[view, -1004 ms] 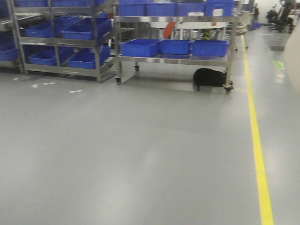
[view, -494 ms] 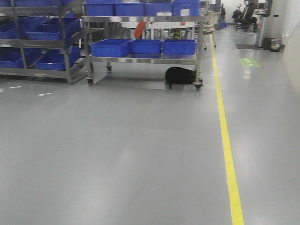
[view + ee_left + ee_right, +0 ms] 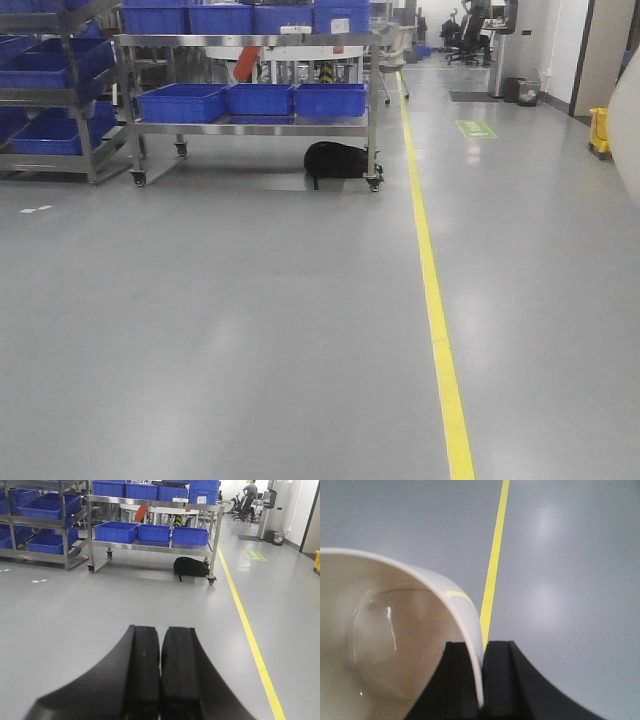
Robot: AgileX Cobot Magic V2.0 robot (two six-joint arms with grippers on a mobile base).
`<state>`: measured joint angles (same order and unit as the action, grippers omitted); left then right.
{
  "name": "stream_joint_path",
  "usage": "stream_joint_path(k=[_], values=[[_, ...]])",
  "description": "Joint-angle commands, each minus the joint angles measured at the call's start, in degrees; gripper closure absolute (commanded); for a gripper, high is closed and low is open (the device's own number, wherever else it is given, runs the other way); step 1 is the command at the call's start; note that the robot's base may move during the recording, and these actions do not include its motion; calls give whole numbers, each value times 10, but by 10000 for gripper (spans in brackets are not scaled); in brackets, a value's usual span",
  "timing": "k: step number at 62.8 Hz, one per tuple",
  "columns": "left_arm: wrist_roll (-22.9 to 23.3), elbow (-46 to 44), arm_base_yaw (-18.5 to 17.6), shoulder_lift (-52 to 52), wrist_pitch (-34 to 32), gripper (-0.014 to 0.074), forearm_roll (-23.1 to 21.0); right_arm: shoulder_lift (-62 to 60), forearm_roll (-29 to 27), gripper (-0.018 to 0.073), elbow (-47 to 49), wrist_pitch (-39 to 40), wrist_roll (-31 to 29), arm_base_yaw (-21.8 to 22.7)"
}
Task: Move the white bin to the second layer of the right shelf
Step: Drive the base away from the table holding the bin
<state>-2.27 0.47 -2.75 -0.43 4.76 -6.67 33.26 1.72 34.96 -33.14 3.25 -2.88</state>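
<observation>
The white bin [image 3: 385,645] is a glossy cream tub, tilted with its open inside towards the right wrist camera. My right gripper [image 3: 481,645] is shut on its rim, one finger inside the wall and one outside, and holds it above the grey floor. A pale curved edge of the bin [image 3: 628,130] shows at the right border of the front view. My left gripper [image 3: 161,628] is shut and empty, its pads together above the floor. No shelf level with white rollers shows in any view.
A wheeled steel cart [image 3: 250,123] with blue crates [image 3: 258,98] stands ahead on the left, with a black bag [image 3: 335,160] under its right end. More racks of blue crates [image 3: 45,70] stand at far left. A yellow floor line [image 3: 432,290] runs forward. A yellow mop bucket [image 3: 600,130] stands far right.
The front view has swung to the right: the cart, the bag and the yellow line have shifted left. The bin's pale edge is still in view at the right border.
</observation>
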Motion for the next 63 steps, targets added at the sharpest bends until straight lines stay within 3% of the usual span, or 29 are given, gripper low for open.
stream_joint_path(k=[1,63], values=[[3,16,-4,-11,-48,512,0,-1,2,504,18,52,5,2],[3,16,-4,-11,-48,512,0,-1,2,504,18,52,5,2]])
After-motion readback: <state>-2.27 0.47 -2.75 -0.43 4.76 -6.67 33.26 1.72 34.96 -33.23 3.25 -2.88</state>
